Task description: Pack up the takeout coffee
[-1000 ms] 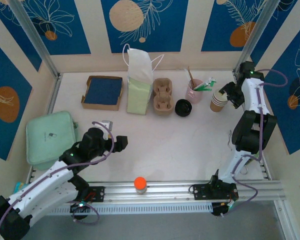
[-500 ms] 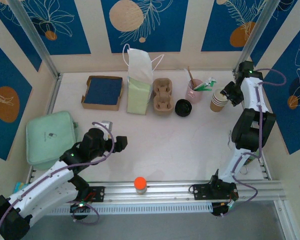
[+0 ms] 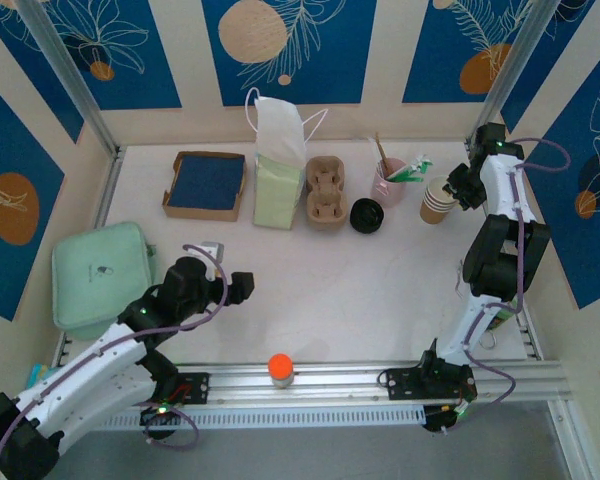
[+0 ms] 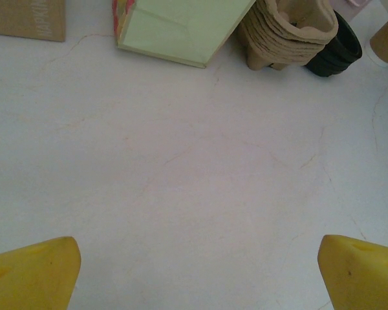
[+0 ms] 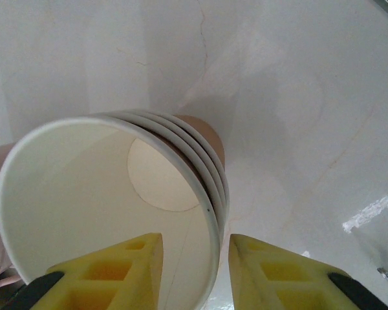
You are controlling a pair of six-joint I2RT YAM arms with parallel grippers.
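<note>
At the far left a green pouch (image 3: 100,275) lies flat on the tabletop (image 3: 360,290), and just beside it my left hand (image 3: 240,286) hovers empty over bare surface with its fingers spread wide. Along the back stand a cardboard tray (image 3: 205,184), then a paper bag (image 3: 278,170) upright with its mouth open, then a cup carrier (image 3: 326,190) touching the bag's side. Next come the black lids (image 3: 366,215) and a pink cup (image 3: 390,180) holding stirrers. Right of that, near the back right corner, is the stack of paper cups (image 5: 116,187), upright and open end up. That stack is what I am after. My right hand (image 5: 195,255) sits over its near rim, one finger inside the top cup and the other outside, the cup wall running between them. The gap is narrow, but I cannot tell whether the fingers pinch the wall yet. I expect these cups to be very light and thin-walled, easy to dent or fold at the lip if squeezed hard. Because they are nested, the top one may drag the others up with it. The rim is the stiffest part, so a gentle pinch just below the rolled edge seems the best hold, followed by a slow, straight lift.
</note>
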